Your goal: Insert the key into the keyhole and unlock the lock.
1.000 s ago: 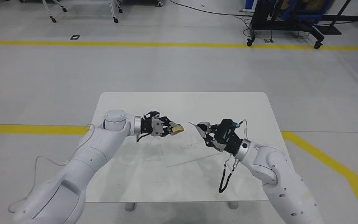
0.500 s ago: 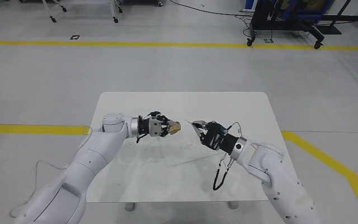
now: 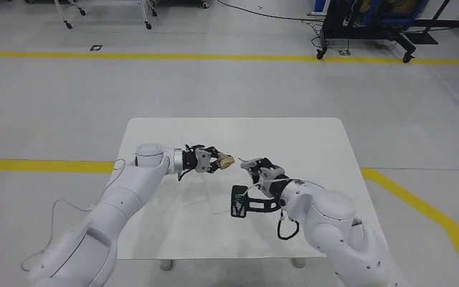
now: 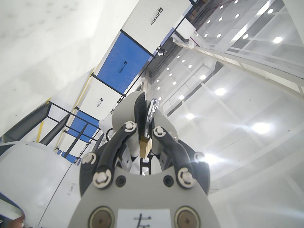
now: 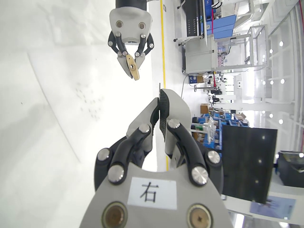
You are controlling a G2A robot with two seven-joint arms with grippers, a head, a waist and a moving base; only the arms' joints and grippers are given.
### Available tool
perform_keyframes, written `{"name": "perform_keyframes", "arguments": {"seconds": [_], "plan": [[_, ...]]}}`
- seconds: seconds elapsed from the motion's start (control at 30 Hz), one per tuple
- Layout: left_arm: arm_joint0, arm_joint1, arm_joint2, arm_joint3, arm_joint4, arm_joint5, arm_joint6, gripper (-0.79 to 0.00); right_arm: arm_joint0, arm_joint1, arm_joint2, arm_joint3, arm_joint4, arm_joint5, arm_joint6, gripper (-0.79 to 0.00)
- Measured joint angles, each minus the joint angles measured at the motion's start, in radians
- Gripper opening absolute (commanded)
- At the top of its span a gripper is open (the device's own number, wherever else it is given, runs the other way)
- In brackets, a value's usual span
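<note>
Right wrist view: left gripper (image 5: 129, 70), upper ctr, clamps brass lock (image 5: 133, 69) by body, prob. rigid, dense; right gripper (image 5: 159, 104), mid-frame, pinches thin, slip-prone key (image 5: 159, 88).

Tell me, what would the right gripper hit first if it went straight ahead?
Probably the brass padlock held in the left gripper, just ahead across a gap; the protruding key would likely touch first. Depth is unclear.

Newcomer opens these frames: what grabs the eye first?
The brass padlock, clamped in the left gripper in the air over the middle of the white table, keyhole toward the other arm. Facing it, the right gripper pinches a thin key, tip aimed at the padlock with a gap between, not yet inserted.
</note>
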Motion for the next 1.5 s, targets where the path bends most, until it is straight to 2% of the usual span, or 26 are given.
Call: {"name": "perform_keyframes", "arguments": {"seconds": [0.2, 0.47, 0.97, 1.5], "plan": [[-0.004, -0.011, -0.002, 0.014, 0.011, 0.003, 0.003, -0.785, 0.123, -0.029, -0.16, 0.029, -0.078, -0.124, 0.097, -0.785], [-0.009, -0.021, -0.014, 0.039, 0.015, 0.001, -0.005, -0.785, 0.194, -0.065, -0.246, 0.083, -0.057, -0.182, 0.16, -0.785], [-0.008, -0.034, -0.037, 0.057, 0.037, -0.005, -0.004, -0.785, 0.196, -0.103, -0.259, 0.143, -0.04, -0.19, 0.286, -0.785], [0.005, -0.043, -0.054, 0.043, 0.073, 0.011, 0.028, -0.785, 0.246, -0.156, -0.287, 0.268, -0.023, -0.161, 0.332, -0.785]]}}
